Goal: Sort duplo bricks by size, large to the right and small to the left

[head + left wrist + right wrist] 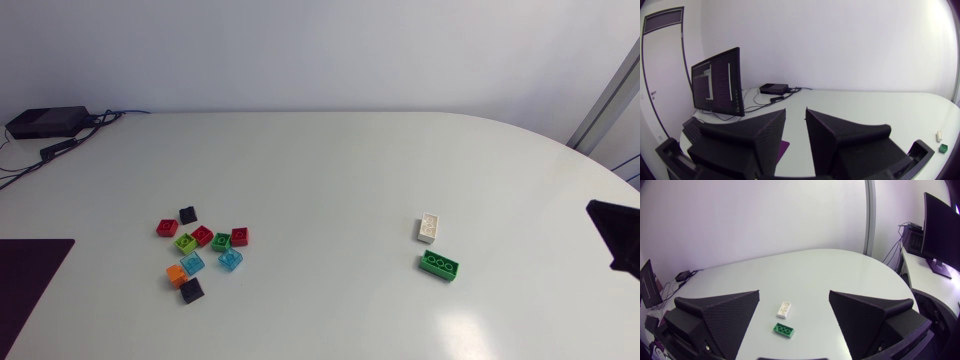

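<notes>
Plainly, the left end effector (795, 110) stands narrowly parted, the right end effector (794, 292) wide open near the table edge (575, 150).

small bricks (203, 236) cluster: table (320, 170) left; large bricks (440, 265): right, near together

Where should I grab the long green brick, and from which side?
Pinch the green brick across its two long sides, from straight above. It lies flat, studs down, slightly angled, and apart from the white brick, so both sides look free.
</notes>
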